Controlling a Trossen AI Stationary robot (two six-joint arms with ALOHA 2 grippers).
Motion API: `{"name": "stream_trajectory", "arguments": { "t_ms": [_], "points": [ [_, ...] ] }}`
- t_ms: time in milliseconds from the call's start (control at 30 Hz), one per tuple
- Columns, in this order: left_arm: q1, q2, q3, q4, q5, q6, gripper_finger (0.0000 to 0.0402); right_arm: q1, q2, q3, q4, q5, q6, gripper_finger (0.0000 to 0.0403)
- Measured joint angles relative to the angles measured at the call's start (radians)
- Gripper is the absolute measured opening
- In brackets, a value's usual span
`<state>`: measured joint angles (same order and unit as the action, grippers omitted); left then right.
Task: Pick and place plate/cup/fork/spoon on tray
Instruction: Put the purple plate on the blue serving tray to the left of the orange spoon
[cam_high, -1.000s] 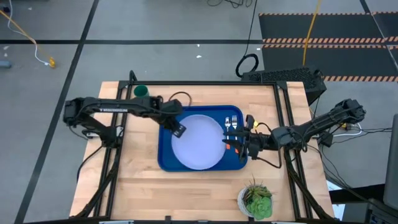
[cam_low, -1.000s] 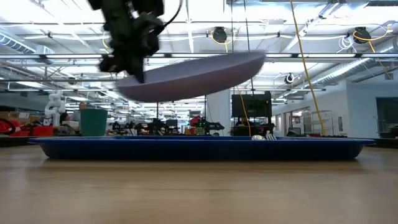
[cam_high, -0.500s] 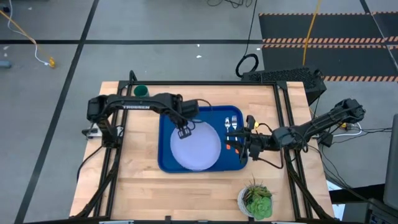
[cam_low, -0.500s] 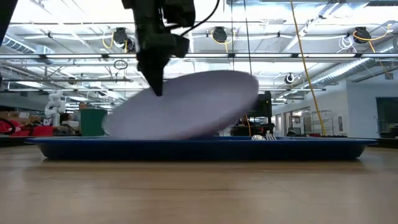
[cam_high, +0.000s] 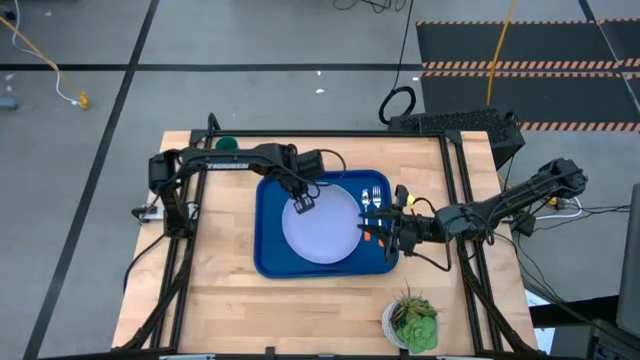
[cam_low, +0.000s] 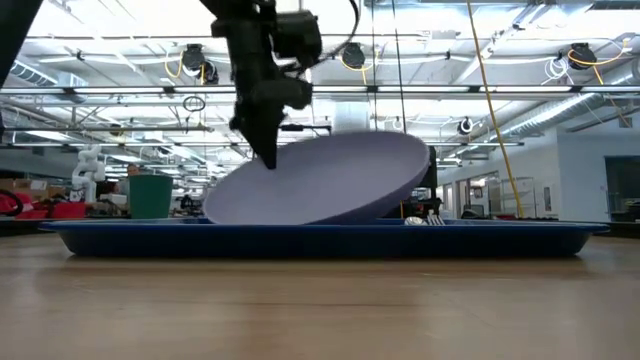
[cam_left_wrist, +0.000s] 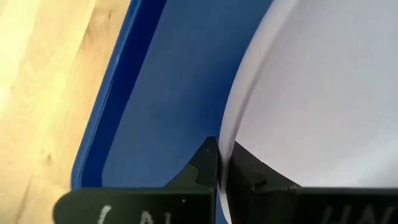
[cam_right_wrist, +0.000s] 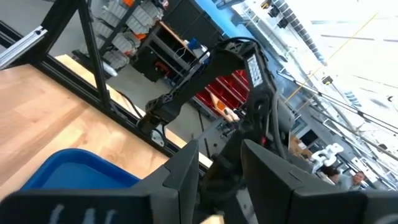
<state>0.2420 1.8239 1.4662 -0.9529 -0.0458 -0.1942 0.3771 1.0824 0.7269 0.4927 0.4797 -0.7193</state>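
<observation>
The pale plate (cam_high: 325, 228) is tilted over the blue tray (cam_high: 268, 250), with its low edge on the tray floor (cam_low: 300, 221). My left gripper (cam_high: 303, 203) is shut on the plate's far-left rim. The fork and spoon (cam_high: 374, 198) lie on the tray's far right part, silver ends toward the far edge. My right gripper (cam_high: 390, 235) stays at the tray's right rim, beside their orange handles (cam_high: 367, 237). The dark green cup (cam_low: 150, 195) stands on the table beyond the tray's far-left corner, partly under my left arm (cam_high: 228, 143). My left gripper pinches the plate's rim (cam_left_wrist: 225, 149) at its far-left side, one finger on each face. The fingers come from above, pointing down. The held rim (cam_low: 268, 160) is raised, and the plate slants down from it with its lower edge on the tray floor.
A white pot with a green plant (cam_high: 412, 322) stands on the table near the front edge, right of the tray. Bare wood (cam_high: 220, 300) lies left of and in front of the tray. Black frame rails run along both table sides.
My left gripper has gone down and a little toward the table's right edge with the plate. The plate was lifted clear of the tray and nearly level. It now stands tilted with its lower edge on the tray floor. My right arm has kept still.
</observation>
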Motion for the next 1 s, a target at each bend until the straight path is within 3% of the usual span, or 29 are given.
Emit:
{"name": "stream_trajectory", "arguments": {
  "t_ms": [367,1000],
  "points": [
    [0.005,0.09,-0.002,0.03,-0.014,-0.018,0.0053,0.018,0.0,0.0,-0.005,0.025,0.0,0.0116],
    [0.0,0.088,-0.002,0.042,-0.035,0.006,0.006,0.018,0.0,0.0,-0.012,0.048,-0.003,0.0116]
  ]
}}
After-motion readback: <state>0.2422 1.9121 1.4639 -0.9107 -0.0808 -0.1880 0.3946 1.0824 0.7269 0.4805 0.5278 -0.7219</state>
